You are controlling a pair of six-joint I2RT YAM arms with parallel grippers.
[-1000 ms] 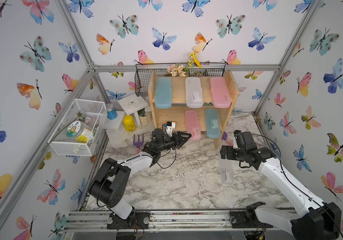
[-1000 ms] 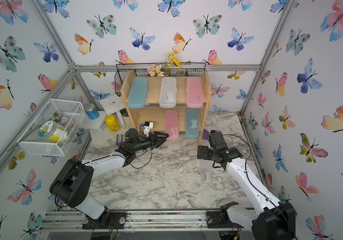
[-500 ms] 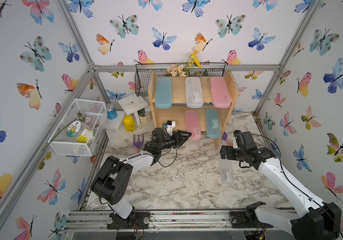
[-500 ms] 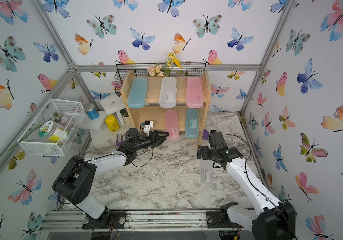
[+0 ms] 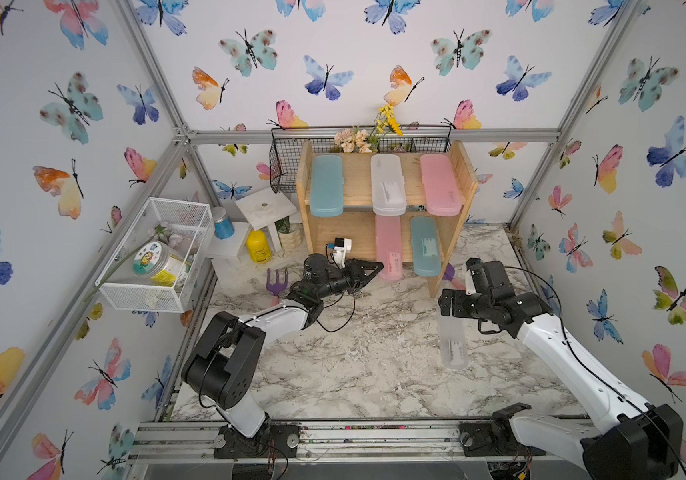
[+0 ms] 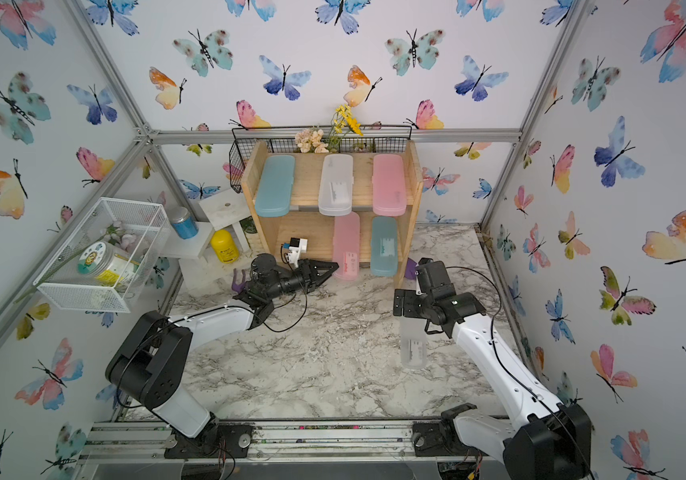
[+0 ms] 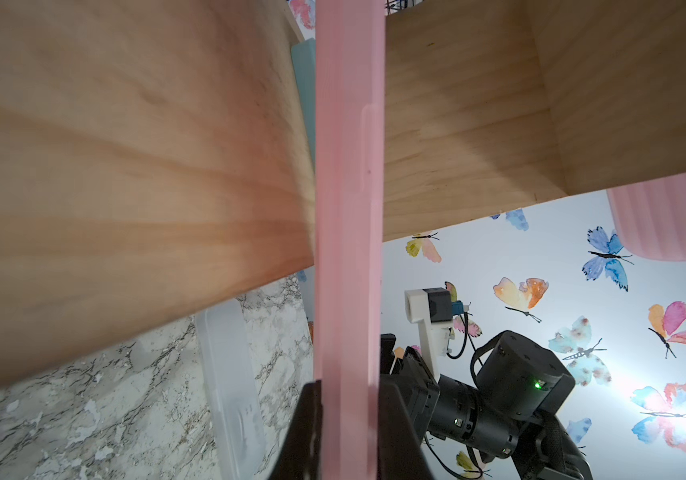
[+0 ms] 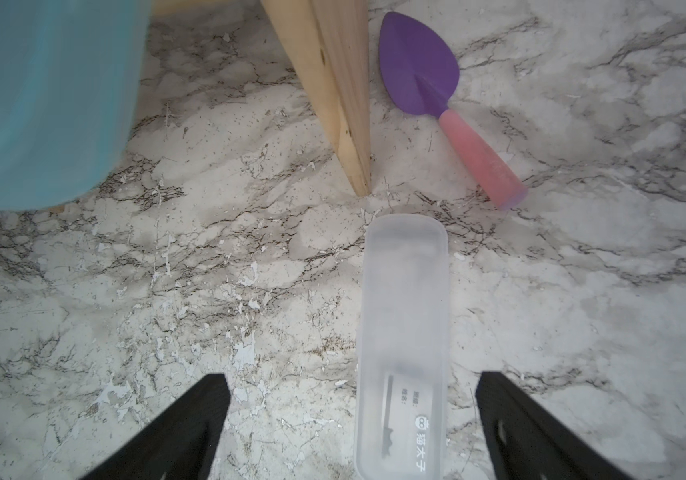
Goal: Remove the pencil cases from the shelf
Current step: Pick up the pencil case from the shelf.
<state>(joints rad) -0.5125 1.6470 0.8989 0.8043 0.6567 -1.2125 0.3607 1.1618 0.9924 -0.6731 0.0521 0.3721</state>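
Left end effector [image 5: 374, 269] is clamped on the long frosted-pink plastic pencil case [image 5: 389, 241], its length running straight ahead into the light wooden shelf [image 5: 355, 178].

Top views: high, front, looking down on whole table [image 5: 353, 365], shelf [image 5: 357, 178] at back. Left wrist: tight on pink case [image 7: 349, 249]. Right wrist: close above white case [image 8: 403, 311], also in both top views.

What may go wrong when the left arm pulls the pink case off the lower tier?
The left gripper pinches the lower pink case only near its front end, so it might pivot or slip. The lower teal case lies close beside it and could be dragged. Lifting early could knock the white case overhanging the upper tier.
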